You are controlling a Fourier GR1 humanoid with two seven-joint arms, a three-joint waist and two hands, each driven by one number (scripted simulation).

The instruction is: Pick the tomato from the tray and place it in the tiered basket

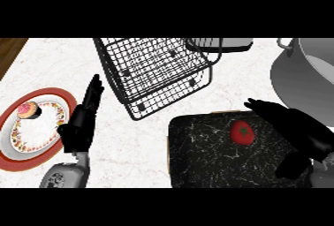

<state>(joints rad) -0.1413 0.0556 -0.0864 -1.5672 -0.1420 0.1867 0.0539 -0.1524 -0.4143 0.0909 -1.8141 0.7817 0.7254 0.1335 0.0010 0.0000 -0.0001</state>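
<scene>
tomato [243, 132] lies on black tray [215, 163], right of centre | right hand [301, 132] just right of it, fingers spread, holding nothing | wire tiered basket [157, 70] top centre | left hand [81, 123] open beside plate [20, 150] with donut [28, 110] | pot [303, 75] far right

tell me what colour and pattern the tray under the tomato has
Black with thin white marble-like veins, seen in the head view: the tray holds the red tomato.

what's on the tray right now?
One red tomato lies on the black marbled tray, right of centre. The right hand hangs over the tray's right side, fingers open, beside the tomato, and hides that part. Nothing else shows on it.
</scene>
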